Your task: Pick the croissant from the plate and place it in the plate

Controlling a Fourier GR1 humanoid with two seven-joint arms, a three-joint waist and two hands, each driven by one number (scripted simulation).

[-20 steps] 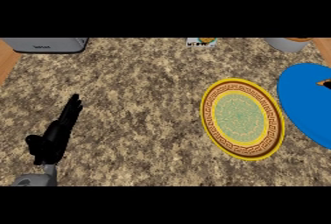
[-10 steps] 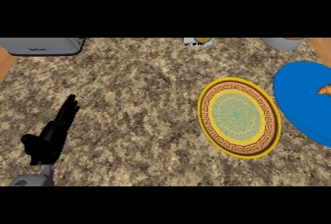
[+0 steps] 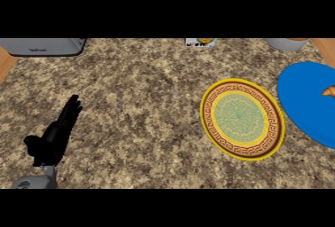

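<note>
A blue plate [image 3: 307, 104] lies at the right edge of the counter, partly cut off by the view. On it, at the very edge, shows a small orange tip of the croissant [image 3: 329, 91]. Left of the blue plate lies a round plate [image 3: 242, 118] with a yellow rim, brown patterned band and green centre; nothing is on it. My left hand [image 3: 56, 135] rests open at the lower left, fingers straight and pointing up the counter, far from both plates. My right hand does not show.
A grey appliance [image 3: 42, 45] stands at the back left. A small box [image 3: 200, 42] with a printed label sits at the back middle, and a grey pot [image 3: 288, 43] at the back right. Speckled countertop spreads between my left hand and the plates.
The view has shifted a little: the plates sit further left in the picture and more of the blue plate and the croissant tip shows. My left hand holds the same pose.
</note>
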